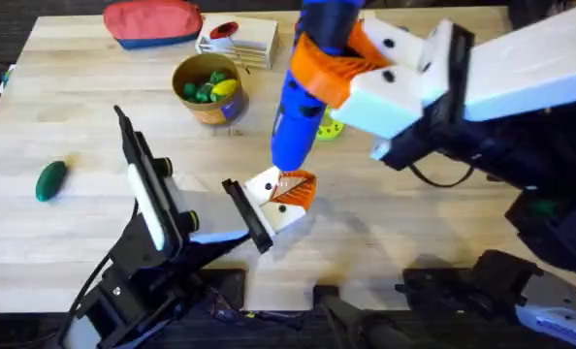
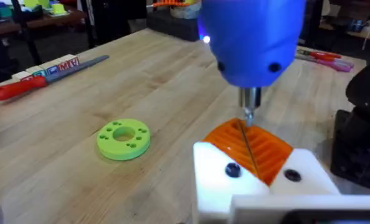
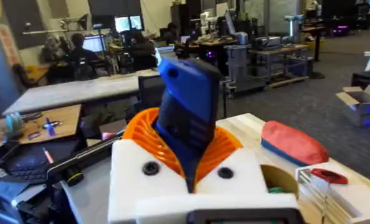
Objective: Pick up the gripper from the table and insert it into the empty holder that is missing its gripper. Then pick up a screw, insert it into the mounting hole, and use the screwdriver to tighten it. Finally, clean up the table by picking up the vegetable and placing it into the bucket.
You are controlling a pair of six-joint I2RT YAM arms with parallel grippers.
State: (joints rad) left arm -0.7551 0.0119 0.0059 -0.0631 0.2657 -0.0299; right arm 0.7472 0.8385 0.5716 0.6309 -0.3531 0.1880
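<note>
My right gripper (image 1: 338, 70), white with orange ribbed pads, is shut on the thick blue screwdriver (image 1: 298, 121), held upright and tilted slightly. Its metal bit (image 2: 248, 113) points down onto the orange gripper (image 2: 269, 149), which sits in the white holder (image 2: 210, 177) at the tip of my left arm. My left gripper (image 1: 286, 201) looks shut, its orange pads together. Two dark screw heads (image 2: 233, 169) show on the holder's face. The dark-green vegetable (image 1: 50, 179) lies on the table (image 1: 75, 107) at the far left. The yellow-tan bucket (image 1: 217, 107) stands at the back middle.
Green and yellow toy pieces (image 1: 210, 87) fill the bucket. A red pouch (image 1: 152, 21) and a red-handled file (image 2: 23, 87) lie at the back edge. A lime-green disc (image 2: 124, 138) rests just behind the blue screwdriver. The left arm's body crosses the near left.
</note>
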